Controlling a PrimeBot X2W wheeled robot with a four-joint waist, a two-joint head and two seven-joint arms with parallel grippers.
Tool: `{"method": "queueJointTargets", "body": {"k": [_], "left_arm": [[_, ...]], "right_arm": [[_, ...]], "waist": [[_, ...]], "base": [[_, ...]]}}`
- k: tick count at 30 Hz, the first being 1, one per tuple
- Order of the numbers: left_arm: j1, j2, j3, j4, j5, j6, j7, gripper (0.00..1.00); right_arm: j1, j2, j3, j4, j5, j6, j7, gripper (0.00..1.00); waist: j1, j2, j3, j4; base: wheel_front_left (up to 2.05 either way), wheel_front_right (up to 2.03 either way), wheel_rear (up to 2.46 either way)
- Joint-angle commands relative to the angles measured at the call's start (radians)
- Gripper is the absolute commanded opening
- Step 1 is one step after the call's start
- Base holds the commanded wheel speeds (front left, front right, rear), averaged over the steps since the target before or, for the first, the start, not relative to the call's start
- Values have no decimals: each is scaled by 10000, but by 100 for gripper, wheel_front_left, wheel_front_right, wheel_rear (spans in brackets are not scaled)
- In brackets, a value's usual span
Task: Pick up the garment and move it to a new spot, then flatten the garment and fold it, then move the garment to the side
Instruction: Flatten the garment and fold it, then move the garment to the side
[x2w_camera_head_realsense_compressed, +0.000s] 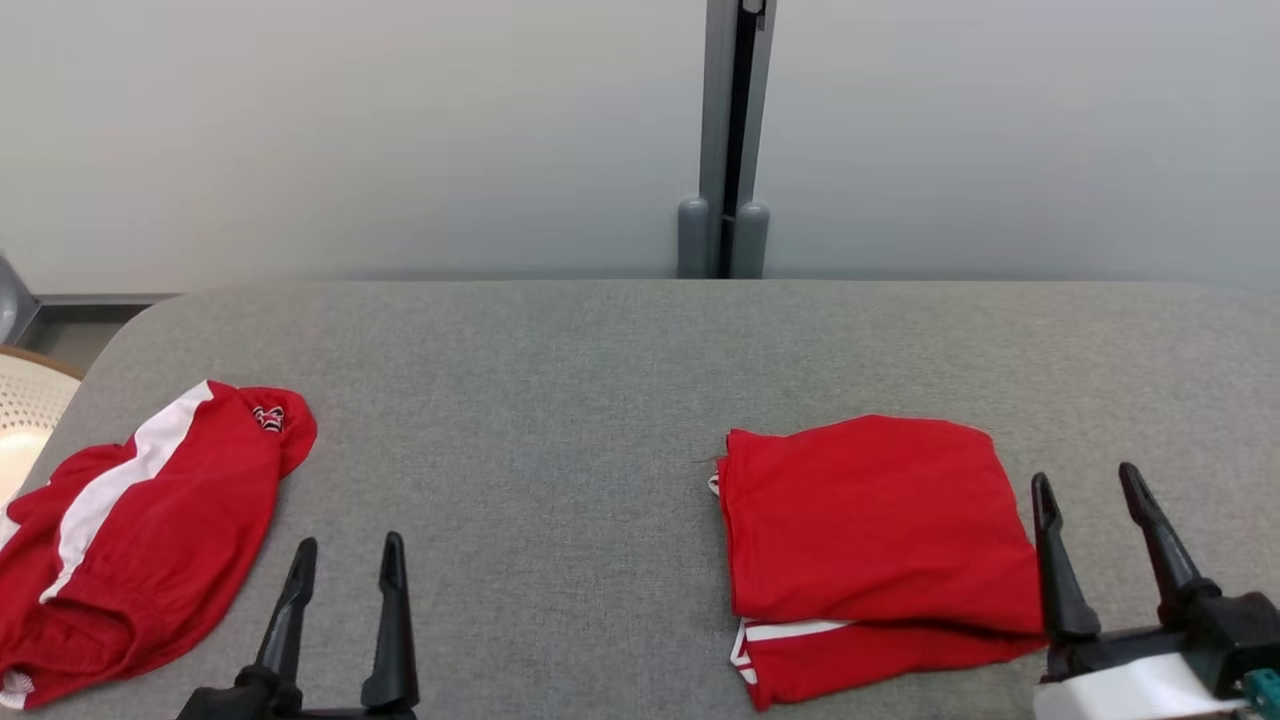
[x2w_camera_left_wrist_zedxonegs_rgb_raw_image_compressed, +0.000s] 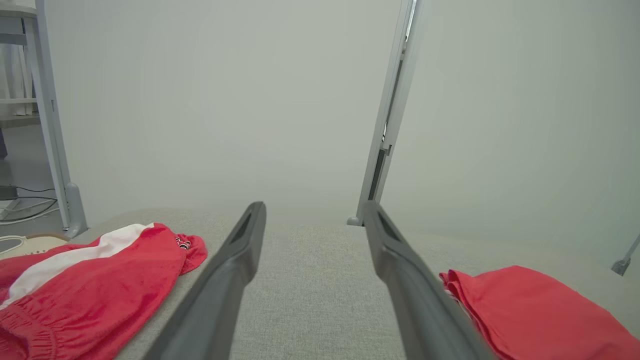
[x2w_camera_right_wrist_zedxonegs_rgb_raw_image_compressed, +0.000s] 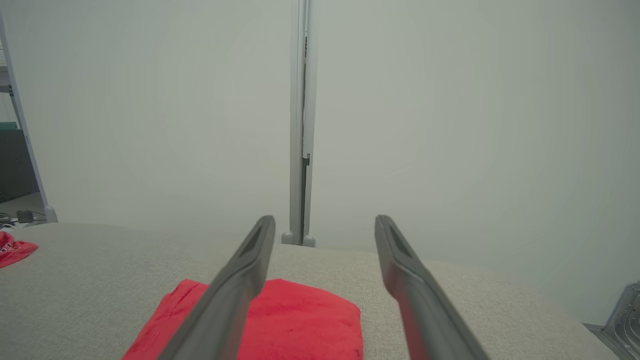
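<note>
Left hand (x2w_camera_head_realsense_compressed: 349, 542) and right hand (x2w_camera_head_realsense_compressed: 1085, 478) stand spread, empty; right, just beside the folded garment (x2w_camera_head_realsense_compressed: 875, 530), best rises straight up (sideways drag spoils folds).

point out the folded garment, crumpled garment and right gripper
folded garment (x2w_camera_head_realsense_compressed: 875, 520): head view, middle of top layer
crumpled garment (x2w_camera_head_realsense_compressed: 180, 540): head view, red beside white stripe
right gripper (x2w_camera_head_realsense_compressed: 1085, 476): head view, midway between fingertips
</note>
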Motion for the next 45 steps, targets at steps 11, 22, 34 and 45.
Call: {"method": "queueJointTargets", "body": {"k": [11, 22, 34, 45], "left_arm": [[603, 32, 454, -134, 899, -219, -13, 100], [763, 36, 284, 480, 1810, -28, -13, 100], [599, 36, 88, 684, 1952, 56, -13, 100], [460, 34, 52, 811, 1992, -20, -13, 100]], "right_arm": [[968, 403, 754, 325, -164, -19, -62, 100], [1109, 527, 781, 396, -209, -19, -64, 100], [957, 572, 845, 506, -202, -19, -64, 100], [460, 552, 1120, 774, -209, -19, -65, 100]], "waist": [[0, -1, -347, -227], [0, -1, -417, -301], [0, -1, -382, -197], [0, -1, -216, -120]], "base": [[0, 0, 0], [0, 0, 0], [0, 0, 0], [0, 0, 0]]}}
